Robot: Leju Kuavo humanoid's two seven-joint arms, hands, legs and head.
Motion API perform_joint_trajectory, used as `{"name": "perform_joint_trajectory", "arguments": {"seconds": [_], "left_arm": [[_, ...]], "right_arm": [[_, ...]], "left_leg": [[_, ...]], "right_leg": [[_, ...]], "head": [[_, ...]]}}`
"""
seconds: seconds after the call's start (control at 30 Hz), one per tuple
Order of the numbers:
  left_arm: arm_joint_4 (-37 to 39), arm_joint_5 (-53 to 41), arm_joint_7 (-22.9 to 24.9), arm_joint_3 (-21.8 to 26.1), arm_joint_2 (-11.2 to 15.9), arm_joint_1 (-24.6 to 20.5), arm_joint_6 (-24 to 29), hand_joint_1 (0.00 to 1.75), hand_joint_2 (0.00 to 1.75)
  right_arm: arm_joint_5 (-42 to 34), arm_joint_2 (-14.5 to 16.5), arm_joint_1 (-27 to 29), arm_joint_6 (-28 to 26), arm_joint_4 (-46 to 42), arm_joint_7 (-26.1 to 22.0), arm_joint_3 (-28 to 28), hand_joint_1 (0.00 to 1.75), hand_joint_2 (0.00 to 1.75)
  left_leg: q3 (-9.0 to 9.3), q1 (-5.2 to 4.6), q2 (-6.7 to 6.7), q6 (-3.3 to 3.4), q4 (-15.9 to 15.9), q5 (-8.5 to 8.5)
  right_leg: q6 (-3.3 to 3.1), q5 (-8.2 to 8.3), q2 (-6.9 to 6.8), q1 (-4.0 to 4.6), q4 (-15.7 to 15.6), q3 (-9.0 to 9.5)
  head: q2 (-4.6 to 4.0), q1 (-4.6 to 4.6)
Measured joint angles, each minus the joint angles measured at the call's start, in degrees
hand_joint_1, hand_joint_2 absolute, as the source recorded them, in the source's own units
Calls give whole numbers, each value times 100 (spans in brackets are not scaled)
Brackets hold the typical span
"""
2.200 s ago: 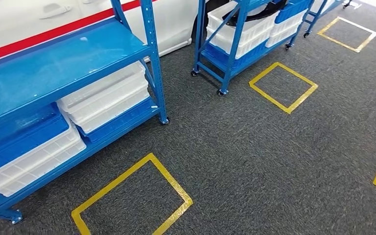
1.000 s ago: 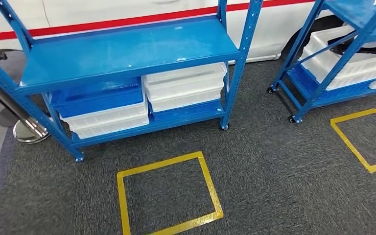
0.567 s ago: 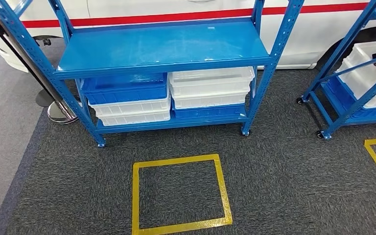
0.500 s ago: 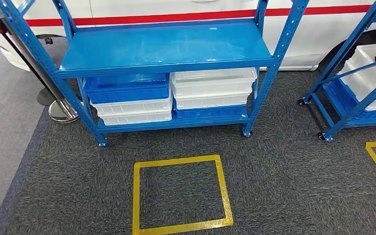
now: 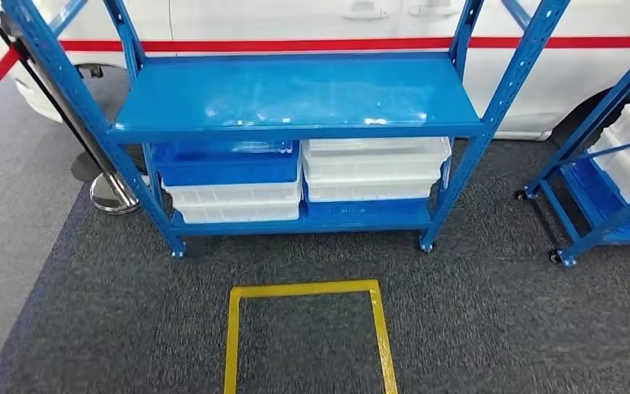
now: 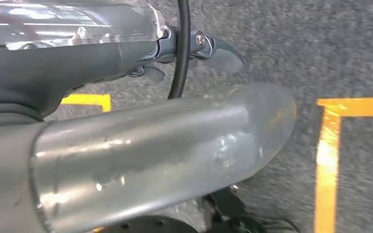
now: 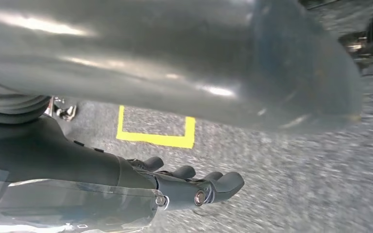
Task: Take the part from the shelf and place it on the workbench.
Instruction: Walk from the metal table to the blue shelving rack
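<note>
From my head, the blue shelf [image 5: 295, 94] stands ahead with white bins [image 5: 373, 168] and a blue bin [image 5: 225, 162] beneath; no part can be made out. My left hand [image 6: 194, 48] is mostly hidden, its state unclear. My right hand [image 7: 194, 184] hangs loosely curled, holding nothing.

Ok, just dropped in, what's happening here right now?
Nothing is being handled yet. The robot faces a blue shelf whose upper deck is bare; blue and white bins sit stacked on the lower level. A yellow floor square lies just ahead. The left hand and right hand hang by the robot's sides over the carpet, holding nothing.
</note>
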Motion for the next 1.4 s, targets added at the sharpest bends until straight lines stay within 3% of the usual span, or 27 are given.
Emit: {"name": "perform_joint_trajectory", "arguments": {"seconds": [0.03, 0.1, 0.13, 0.2, 0.23, 0.3, 0.37, 0.4, 0.43, 0.5, 0.53, 0.57, 0.7, 0.77, 0.83, 0.9, 0.93, 0.97, 1.03, 1.07, 1.13, 1.23, 1.3, 1.37, 1.4], "left_arm": [[3, 9, 4, -1, -1, -10, 3, 0, 0], [6, 20, 10, -2, -1, -43, 6, 0, 0], [7, 24, 13, -3, -2, -44, 7, 0, 0], [7, 31, 13, -4, -4, -57, 7, 0, 0], [7, 34, 13, -4, -5, -57, 8, 0, 0], [7, 39, 13, -4, -5, -40, 13, 0, 0], [7, 44, 14, -5, -5, 1, 19, 0, 0], [7, 48, 16, -7, -4, 20, 31, 0, 0], [11, 51, 22, -7, -2, 44, 55, 0, 0], [28, 62, 40, -9, 9, 74, 114, 0, 0], [37, 66, 50, -11, 14, 78, 135, 0, 0], [42, 68, 56, -13, 16, 70, 145, 0, 0], [42, 68, 62, -16, 15, 55, 151, 0, 0], [42, 67, 61, -20, 12, 9, 159, 0, 0], [42, 59, 55, -38, 8, -66, 181, 0, 0], [42, 44, 58, -75, 6, -85, 210, 0, 0], [42, 37, 63, -97, 6, -76, 222, 0, 0], [42, 34, 66, -118, 5, -66, 231, 0, 0], [42, 34, 68, -141, -1, -57, 242, 0, 0], [42, 34, 68, -143, -7, -57, 245, 0, 0], [42, 34, 68, -145, -16, -61, 251, 0, 0], [42, 40, 67, -147, -11, -56, 264, 0, 0], [42, 47, 77, -148, -11, -55, 270, 0, 0], [42, 53, 99, -148, -10, -54, 274, 0, 0], [42, 58, 109, -148, -8, -52, 278, 0, 0]], "right_arm": [[3, 1, -1, 1, 2, -1, -12, 0, 0], [15, 1, -19, 2, 3, -1, -30, 0, 0], [24, -1, -19, 1, 3, 0, -37, 0, 0], [38, -16, -7, 2, 3, 1, -47, 0, 0], [44, -34, 1, 2, 3, 1, -53, 0, 0], [56, -85, -3, 5, 4, -1, -62, 0, 0], [69, -124, 0, 9, 5, -1, -72, 0, 0], [75, -133, 3, 9, 6, -1, -76, 0, 0], [82, -138, 15, 9, 10, 0, -80, 0, 0], [93, -143, -4, 11, 24, 3, -90, 0, 0], [97, -145, -19, 11, 31, 6, -96, 0, 0], [98, -146, -44, 12, 34, 9, -101, 0, 0], [98, -146, -59, 11, 33, 15, -106, 0, 0], [101, -146, -96, 10, 32, 16, -111, 0, 0], [109, -98, -140, 8, 30, 8, -126, 0, 0], [126, -44, -132, 8, 29, 3, -144, 0, 0], [135, -38, -114, 9, 29, 6, -152, 0, 0], [141, -34, -95, 9, 29, 10, -159, 0, 0], [149, -31, -64, 9, 29, 15, -175, 0, 0], [151, -30, -61, 9, 29, 15, -180, 0, 0], [155, -29, -70, 9, 29, 15, -185, 0, 0], [161, -31, -80, 9, 29, 16, -187, 0, 0], [170, -38, -73, 10, 29, 16, -188, 0, 0], [178, -60, -61, 19, 29, 16, -190, 0, 0], [181, -74, -59, 24, 29, 16, -191, 0, 0]], "left_leg": [[69, -6, -2, -46, -14, -35], [93, -11, 5, -130, 135, 69], [10, -6, 25, -162, 390, 206], [-429, 9, 72, -209, 1118, 395], [-691, 14, 91, -225, 1439, 346], [-1177, 14, 100, -233, 1728, -110], [-1500, 12, 101, -209, 1588, -576], [-1604, 2, 101, -180, 1390, -563], [-1685, -13, 110, -139, 1126, -242], [-1824, -70, 127, -55, 605, 835], [-1854, -92, 131, -24, 490, 1245], [-1869, -108, 126, -10, 458, 1425], [-1845, -115, 116, 4, 535, 1403], [-1819, -103, 106, 43, 526, 1351], [-1727, -88, 90, 135, 473, 1240], [-1615, -90, 72, 190, 435, 1132], [-1567, -92, 58, 187, 436, 1095], [-1517, -94, 43, 181, 435, 1062], [-1441, -102, 19, 153, 436, 1011], [-1425, -105, 10, 130, 435, 998], [-1417, -98, 0, 66, 415, 1001], [-1417, -87, 20, -39, 435, 956], [-1573, -64, 54, -97, 845, 665], [-1838, -32, 73, -154, 1516, 301], [-1916, -17, 83, -179, 1740, 224]], "right_leg": [[-50, 44, 6, 20, -84, 24], [-164, -84, 13, 32, -122, 156], [-214, -141, 7, 22, -170, 271], [-291, -273, -23, 12, -267, 535], [-312, -342, -35, 17, -311, 657], [-327, -488, -28, 24, -386, 911], [-318, -652, -12, 26, -443, 1196], [-307, -743, -3, 27, -452, 1338], [-292, -841, -2, 27, -455, 1449], [-237, -1065, 18, 43, -381, 1610], [-203, -1176, 27, 50, -354, 1661], [-173, -1259, 40, 59, -327, 1705], [-145, -1339, 46, 58, -342, 1753], [-109, -1391, 40, 48, -372, 1825], [-50, -1713, 35, 31, 322, 1432], [-24, -1883, 36, 25, 1153, 798], [-29, -1722, 36, 26, 1154, 679], [-45, -1456, 36, 29, 959, 651], [-109, -922, 43, 60, 312, 739], [-140, -771, 46, 81, 64, 781], [-189, -709, 52, 121, -119, 802], [-279, -632, 34, 84, -250, 849], [-326, -587, 4, 53, -318, 887], [-340, -586, -20, 51, -320, 886], [-338, -589, -28, 49, -316, 886]], "head": [[0, -1], [0, -3], [0, -2], [0, -3], [0, -2], [0, -2], [0, -2], [0, -2], [0, -1], [0, -1], [0, -1], [0, -1], [0, -2], [0, -2], [0, -2], [0, -1], [0, -1], [0, 0], [0, 0], [0, -1], [0, -2], [0, -2], [0, -2], [0, -2], [0, -2]]}}
